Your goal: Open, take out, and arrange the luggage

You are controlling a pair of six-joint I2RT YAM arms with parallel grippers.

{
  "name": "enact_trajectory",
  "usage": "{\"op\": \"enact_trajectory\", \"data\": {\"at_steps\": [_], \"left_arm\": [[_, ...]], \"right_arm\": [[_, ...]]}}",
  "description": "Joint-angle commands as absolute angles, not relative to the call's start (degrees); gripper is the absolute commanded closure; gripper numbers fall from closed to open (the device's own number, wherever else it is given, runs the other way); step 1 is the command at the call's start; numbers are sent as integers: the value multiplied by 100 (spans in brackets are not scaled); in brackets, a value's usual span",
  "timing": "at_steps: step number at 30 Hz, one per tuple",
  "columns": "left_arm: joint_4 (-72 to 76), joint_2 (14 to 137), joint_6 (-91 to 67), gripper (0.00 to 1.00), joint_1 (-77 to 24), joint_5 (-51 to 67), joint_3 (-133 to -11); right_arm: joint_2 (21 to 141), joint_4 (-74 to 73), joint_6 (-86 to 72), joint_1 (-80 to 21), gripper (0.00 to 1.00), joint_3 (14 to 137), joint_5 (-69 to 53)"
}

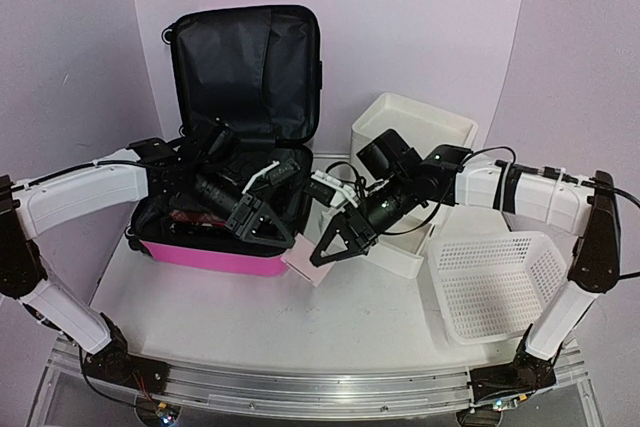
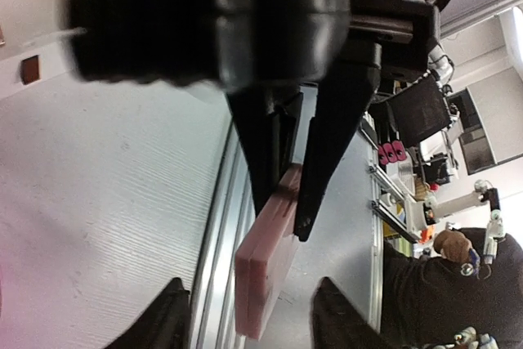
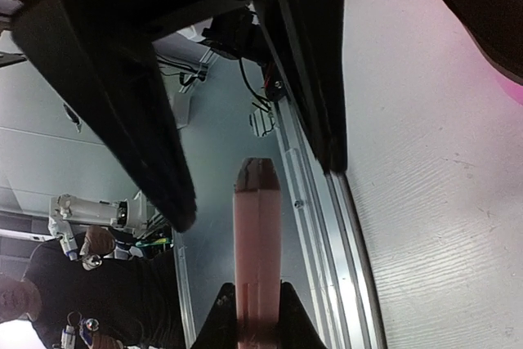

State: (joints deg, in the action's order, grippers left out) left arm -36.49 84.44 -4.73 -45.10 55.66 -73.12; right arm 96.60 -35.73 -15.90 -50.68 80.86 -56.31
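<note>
Luggage (image 1: 215, 255) open; beside it right jaws pinch a pink box (image 2: 261, 275), left jaws apart, so it may slip.

Robotics lab: a white tabletop (image 1: 330, 322) edged by an aluminium rail (image 1: 300, 387) stands inside a curved lilac backdrop (image 1: 420, 27); beyond it are a person in dark clothing (image 2: 458, 292), another white robot arm (image 2: 458, 199) and a dark screen (image 2: 418, 112).

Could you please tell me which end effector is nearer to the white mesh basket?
The right. The right end effector is left of the basket, clamped on a pale pink flat item; the left end effector is farther left, over the open pink suitcase.
</note>
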Motion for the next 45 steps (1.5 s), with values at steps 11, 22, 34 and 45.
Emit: {"op": "enact_trajectory", "data": {"at_steps": [11,22,34,45], "left_arm": [[-4061,6797,-706,24,-3296,3454,-7085],[-4056,6455,-967,25,-3296,3298,-6624],[-4149,6186,-967,24,-3296,3148,-6537],[-4479,5901,-809,24,-3296,2892,-6499]], "right_arm": [[9444,-6697,829,-4949,100,8446,1873],[10976,-6514,2084,-4355,100,9560,3039],[12242,-5716,2441,-3949,100,10010,2778],[12321,-5586,2416,-3841,73,9719,2870]]}}
